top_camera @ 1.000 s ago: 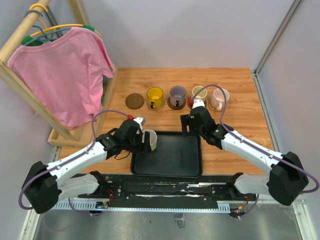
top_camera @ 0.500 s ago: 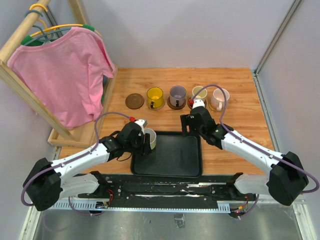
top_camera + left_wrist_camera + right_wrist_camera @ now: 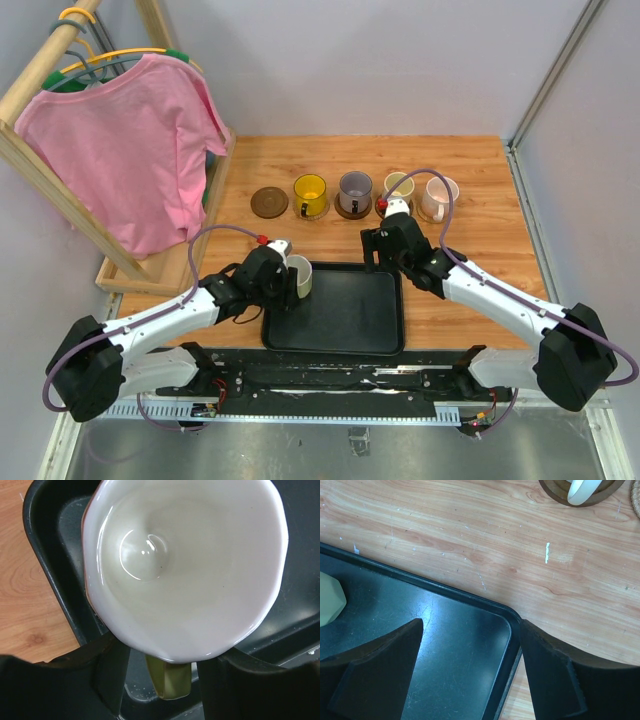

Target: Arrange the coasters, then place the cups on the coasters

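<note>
A white cup point(image 3: 299, 277) with a yellowish handle point(image 3: 170, 677) stands in the far-left corner of the black tray point(image 3: 350, 312). My left gripper point(image 3: 290, 283) is closing on it, one finger on each side of the body. On the wood behind, a bare dark brown coaster point(image 3: 269, 202) lies at the left of a row. Right of it stand the yellow cup point(image 3: 311, 193), grey-purple cup point(image 3: 354, 188), cream cup point(image 3: 397, 184) and pink cup point(image 3: 438, 197), on coasters. My right gripper point(image 3: 383, 250) is open and empty over the tray's far-right corner point(image 3: 510, 617).
A pink shirt point(image 3: 130, 150) hangs on a wooden rack point(image 3: 150, 268) at the left, close to the bare coaster. Grey walls close in the back and right of the wooden table point(image 3: 480, 270).
My left gripper has moved a little down around the white cup and narrowed onto it. The right arm has not moved.
</note>
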You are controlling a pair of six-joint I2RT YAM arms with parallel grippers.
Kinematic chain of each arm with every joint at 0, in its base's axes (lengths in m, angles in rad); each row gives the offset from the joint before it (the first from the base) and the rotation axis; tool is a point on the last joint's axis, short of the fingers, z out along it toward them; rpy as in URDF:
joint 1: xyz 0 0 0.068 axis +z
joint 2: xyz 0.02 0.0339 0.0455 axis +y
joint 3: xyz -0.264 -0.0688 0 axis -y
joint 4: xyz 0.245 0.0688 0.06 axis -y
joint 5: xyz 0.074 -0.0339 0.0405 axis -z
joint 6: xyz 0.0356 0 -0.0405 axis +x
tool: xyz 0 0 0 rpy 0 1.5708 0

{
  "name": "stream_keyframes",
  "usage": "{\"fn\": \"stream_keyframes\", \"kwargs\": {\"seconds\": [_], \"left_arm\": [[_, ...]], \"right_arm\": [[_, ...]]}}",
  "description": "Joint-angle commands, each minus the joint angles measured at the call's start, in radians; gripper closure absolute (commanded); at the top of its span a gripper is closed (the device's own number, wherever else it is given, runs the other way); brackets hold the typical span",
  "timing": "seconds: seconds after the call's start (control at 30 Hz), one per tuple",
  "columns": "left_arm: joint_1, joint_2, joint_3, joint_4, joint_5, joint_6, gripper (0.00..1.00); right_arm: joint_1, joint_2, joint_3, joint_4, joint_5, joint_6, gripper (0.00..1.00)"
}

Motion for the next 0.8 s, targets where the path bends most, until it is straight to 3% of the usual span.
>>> {"fn": "stream_keyframes", "kwargs": {"seconds": [0.0, 0.5, 0.67, 0.77], "left_arm": [[-0.009, 0.003, 0.001, 0.009, -0.041, 0.01, 0.44], [-0.011, 0.02, -0.012, 0.027, -0.013, 0.064, 0.55], [-0.023, 0.019, -0.019, 0.035, -0.039, 0.063, 0.76], [-0.026, 0.017, -0.022, 0.04, -0.052, 0.067, 0.77]], "right_arm": [[-0.008, 0.006, -0.009, 0.015, 0.001, 0.008, 0.21], [-0.008, 0.009, -0.009, 0.016, -0.006, 0.01, 0.21], [-0.008, 0.012, -0.006, 0.016, -0.005, 0.009, 0.21], [-0.008, 0.013, -0.007, 0.018, -0.008, 0.009, 0.21]]}}
